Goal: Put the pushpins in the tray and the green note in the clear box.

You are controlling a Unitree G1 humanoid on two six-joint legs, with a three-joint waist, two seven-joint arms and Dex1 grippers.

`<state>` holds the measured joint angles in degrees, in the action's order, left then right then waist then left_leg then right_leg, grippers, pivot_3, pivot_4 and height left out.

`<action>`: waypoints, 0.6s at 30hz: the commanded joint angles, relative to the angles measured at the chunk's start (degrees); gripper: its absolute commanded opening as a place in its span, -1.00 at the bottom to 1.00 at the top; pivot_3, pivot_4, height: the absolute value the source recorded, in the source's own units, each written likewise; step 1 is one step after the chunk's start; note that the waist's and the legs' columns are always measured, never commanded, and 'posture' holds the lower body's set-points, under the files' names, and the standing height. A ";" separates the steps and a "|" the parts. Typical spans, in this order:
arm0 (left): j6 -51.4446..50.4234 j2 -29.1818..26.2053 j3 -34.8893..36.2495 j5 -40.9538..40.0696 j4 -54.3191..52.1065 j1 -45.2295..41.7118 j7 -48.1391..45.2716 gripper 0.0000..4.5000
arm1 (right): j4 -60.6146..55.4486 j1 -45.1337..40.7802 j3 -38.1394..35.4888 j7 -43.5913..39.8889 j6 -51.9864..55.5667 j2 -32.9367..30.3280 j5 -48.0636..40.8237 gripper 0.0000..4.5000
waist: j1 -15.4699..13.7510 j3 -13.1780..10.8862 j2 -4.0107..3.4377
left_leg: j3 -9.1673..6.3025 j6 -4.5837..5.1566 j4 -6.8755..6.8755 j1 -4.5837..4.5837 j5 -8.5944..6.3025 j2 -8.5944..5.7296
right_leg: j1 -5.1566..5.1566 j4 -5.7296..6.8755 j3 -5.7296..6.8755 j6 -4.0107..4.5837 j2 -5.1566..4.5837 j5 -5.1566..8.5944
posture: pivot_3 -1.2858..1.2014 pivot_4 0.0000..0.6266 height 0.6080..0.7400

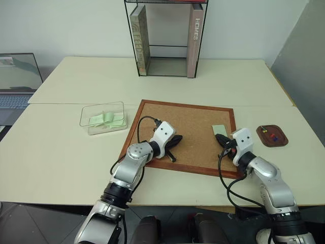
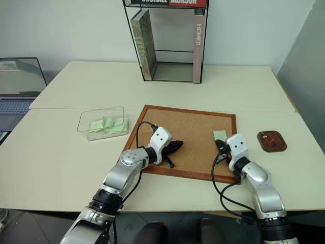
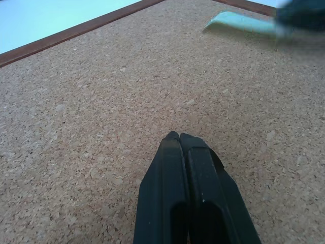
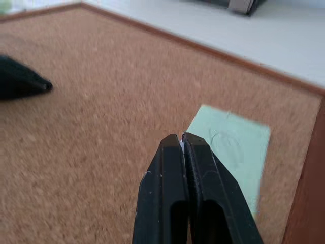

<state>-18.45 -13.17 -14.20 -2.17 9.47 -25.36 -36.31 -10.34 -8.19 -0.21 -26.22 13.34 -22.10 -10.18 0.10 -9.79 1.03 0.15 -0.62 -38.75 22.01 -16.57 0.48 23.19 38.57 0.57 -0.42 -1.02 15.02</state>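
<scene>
Closed right hand (image 4: 182, 138) beside green note (image 4: 231, 152)

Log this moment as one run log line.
left gripper: shut, over corkboard | right gripper: shut, at green note | note: on corkboard | pushpins: in tray

I see two silver-grey jointed arms, white wrist housings, exposed black cables, left gripper (image 1: 175, 139) and right gripper (image 1: 221, 138) with black fingers.
</scene>
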 commanded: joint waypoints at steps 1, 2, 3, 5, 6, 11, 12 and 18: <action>-1.71 -0.24 -1.56 0.86 1.32 1.46 -0.46 -1.00 | -5.00 -0.30 -0.69 -0.97 0.88 -0.83 -1.05 -0.99 | 0.00 0.00 0.01 | -0.01 0.00 0.00 0.00 0.00 0.00 | 0.00 0.01 0.01 0.00 0.00 0.00 | 0.03 -0.52 1.00; -1.70 -0.25 -1.58 0.89 1.35 1.45 -0.46 -1.00 | -5.59 -0.24 -0.57 -1.16 1.07 -0.95 -1.15 -0.99 | 0.00 0.00 0.00 | -0.02 0.00 0.00 0.00 0.00 0.00 | 0.00 0.01 0.01 0.00 0.00 0.00 | 0.03 -0.52 1.00; -1.67 -0.26 -1.60 0.91 1.38 1.46 -0.45 -1.00 | -6.07 -0.22 -0.46 -1.38 1.15 -1.04 -1.19 -0.99 | 0.00 0.00 0.00 | -0.01 0.00 0.00 0.00 0.00 0.00 | 0.00 0.01 0.01 0.00 0.00 0.00 | 0.03 -0.52 1.00; -1.56 -0.27 -1.58 0.97 1.59 1.45 -0.39 -1.00 | -7.39 -0.55 -0.08 -2.05 1.20 -1.18 -1.23 -0.99 | 0.00 0.00 0.00 | 0.00 0.00 0.00 0.00 0.00 0.00 | 0.00 0.00 0.00 0.00 0.00 0.00 | 0.03 -0.52 1.00; -1.49 -0.27 -1.54 0.99 1.70 1.45 -0.34 -1.00 | -8.00 -0.94 0.12 -2.35 1.30 -1.25 -1.24 -0.99 | 0.00 0.00 0.00 | 0.00 0.00 0.00 0.00 0.00 0.00 | 0.00 0.00 -0.01 0.00 0.00 0.00 | 0.03 -0.52 1.00; 0.58 0.82 0.36 -0.48 1.77 0.98 0.47 -1.00 | -9.38 -2.86 -0.03 -3.06 2.72 -1.37 -1.72 -0.99 | 0.00 0.00 0.00 | -0.01 0.00 0.00 0.00 0.00 0.00 | 0.00 0.01 0.01 0.00 0.00 0.00 | 0.03 -0.52 1.00; 1.16 1.32 1.65 -2.55 0.87 0.34 -0.60 -1.00 | -9.55 -3.44 -0.12 -3.35 3.12 -1.52 -1.92 -0.99 | 0.00 0.00 0.00 | 0.00 0.00 -0.01 0.00 0.00 0.00 | 0.00 0.01 0.00 0.00 0.00 0.00 | 0.03 -0.52 1.00; 3.04 0.89 7.02 -9.86 -2.06 -3.60 -5.76 -0.77 | -9.91 -5.39 0.05 -5.30 4.31 -2.75 -2.99 -1.00 | -0.01 -0.19 0.26 | -0.03 0.00 -0.01 0.11 0.00 0.00 | 0.08 -0.01 0.04 0.00 0.00 0.00 | 0.03 -0.52 1.00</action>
<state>-17.38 -11.62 -9.67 -9.61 9.80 -26.37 -40.77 -18.04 -12.39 0.28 -30.59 17.75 -24.15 -12.34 0.09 -9.98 1.30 0.12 -0.62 -38.76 22.13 -16.57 0.48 23.28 38.57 0.61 -0.42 -1.02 15.01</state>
